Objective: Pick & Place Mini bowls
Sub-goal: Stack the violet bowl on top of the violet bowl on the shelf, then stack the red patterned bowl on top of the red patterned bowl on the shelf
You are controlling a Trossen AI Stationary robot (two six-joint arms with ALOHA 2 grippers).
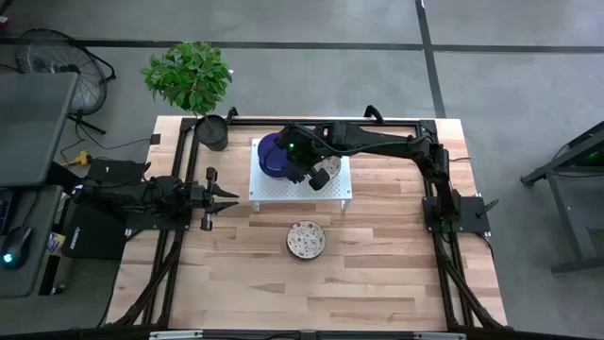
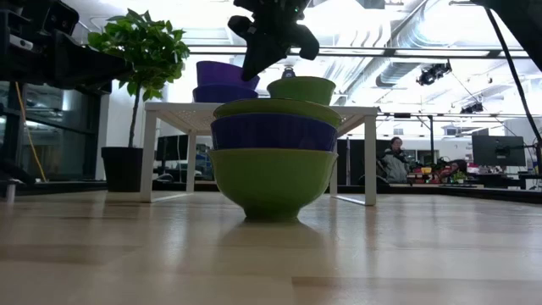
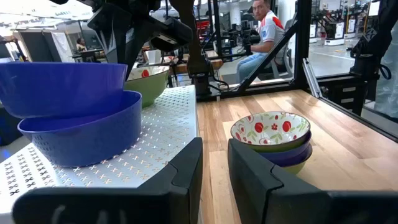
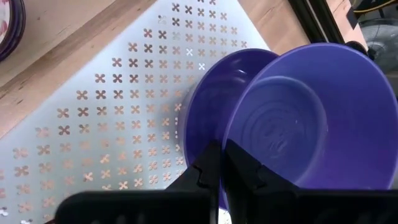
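Two deep blue mini bowls (image 1: pixel 274 156) sit nested at the left end of a white perforated stand (image 1: pixel 283 189). The upper one (image 4: pixel 311 118) is tilted inside the lower one (image 4: pixel 205 118). My right gripper (image 4: pixel 222 163) reaches over the stand from the table's right side and is shut on the upper bowl. A green bowl with a floral inside (image 1: pixel 326 176) stands at the stand's right end. A stack of three bowls, floral one on top (image 1: pixel 306 239), rests on the table in front of the stand. My left gripper (image 1: pixel 222 195) is open and hovers left of the stand. My right gripper pinches the upper blue bowl's rim (image 4: pixel 229 134) on the side facing the stand's middle, one finger inside the bowl and one outside. The fingers come from above, slanting down. The bowl is tilted, with its bottom still inside the lower blue bowl (image 2: pixel 224 91).
A black plant pot with a green plant (image 1: pixel 213 132) stands at the table's far left corner, close to the stand. A dark frame runs along the table's edges. Bare wood (image 1: pixel 377 274) lies in front of the stack. People sit in the room beyond (image 3: pixel 264 31).
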